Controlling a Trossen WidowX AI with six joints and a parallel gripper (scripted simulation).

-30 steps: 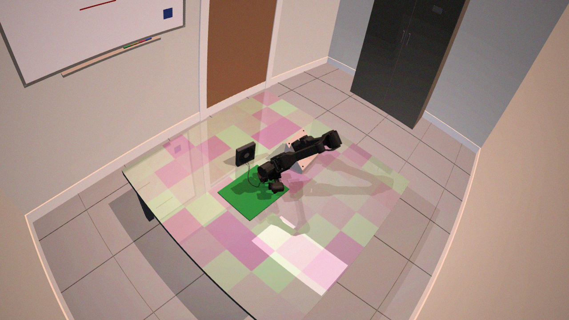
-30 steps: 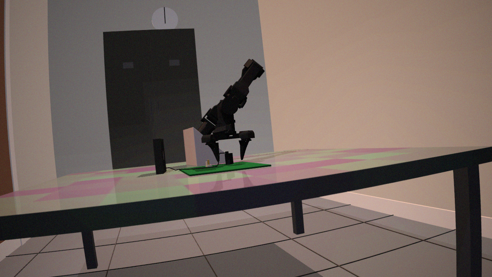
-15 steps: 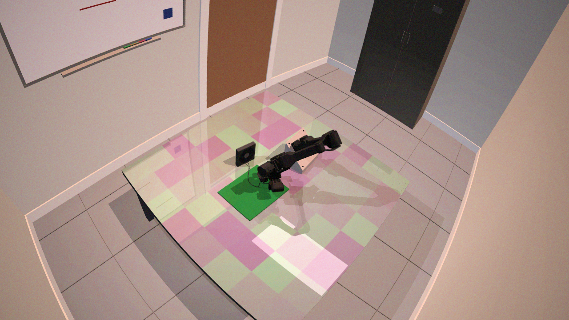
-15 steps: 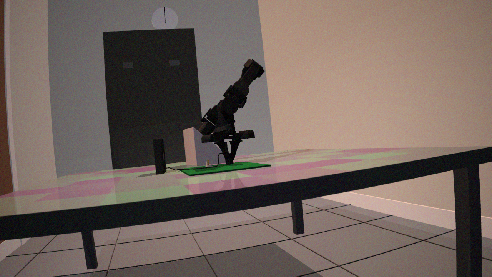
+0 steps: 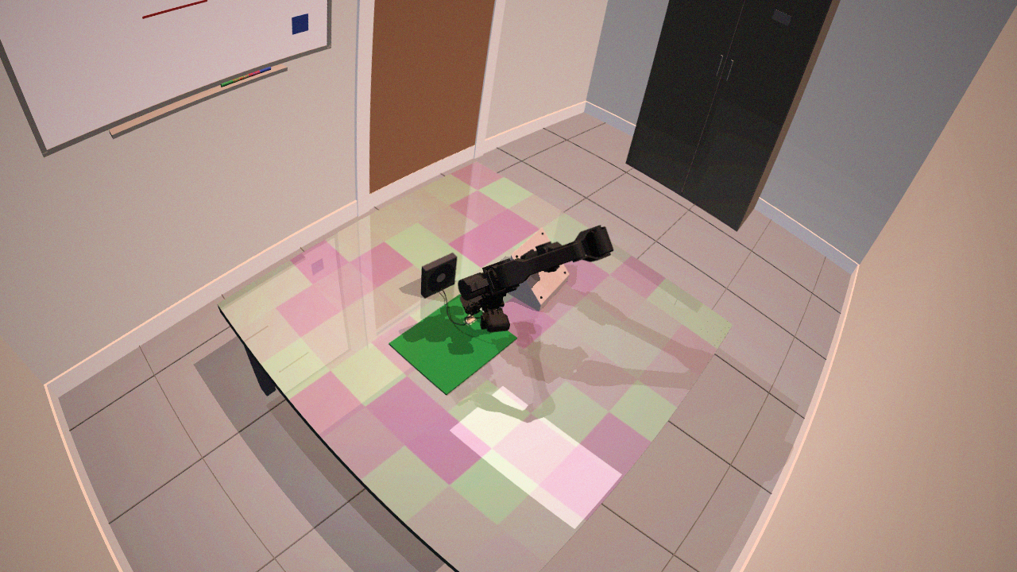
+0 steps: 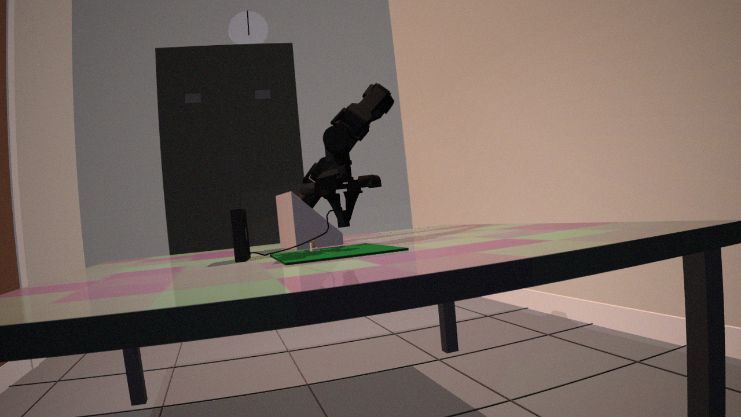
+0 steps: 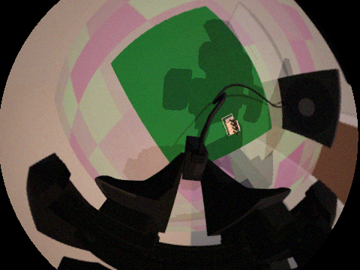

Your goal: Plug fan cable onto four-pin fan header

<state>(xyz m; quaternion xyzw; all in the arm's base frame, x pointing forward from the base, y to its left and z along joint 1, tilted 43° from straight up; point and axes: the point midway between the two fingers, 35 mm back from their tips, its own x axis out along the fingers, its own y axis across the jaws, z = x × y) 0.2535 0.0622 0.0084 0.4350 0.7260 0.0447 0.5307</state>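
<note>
Black rectangular plug gripped above the board, header unoccupied.
Your black two-fingered gripper (image 6: 343, 223) (image 7: 191, 157) is clamped on the black rectangular plug (image 7: 195, 157), raised clear of the flat green board (image 5: 454, 355) (image 6: 357, 251) (image 7: 161, 64). The thin black cable (image 6: 311, 240) (image 7: 244, 85) runs from it to the upright square black fan (image 5: 438, 275) (image 6: 239, 234) (image 7: 309, 106). The small pale four-pin header (image 5: 469, 319) (image 6: 312, 249) (image 7: 231, 125) stands on the board, pins exposed, apart from the plug; you have not seated it.
</note>
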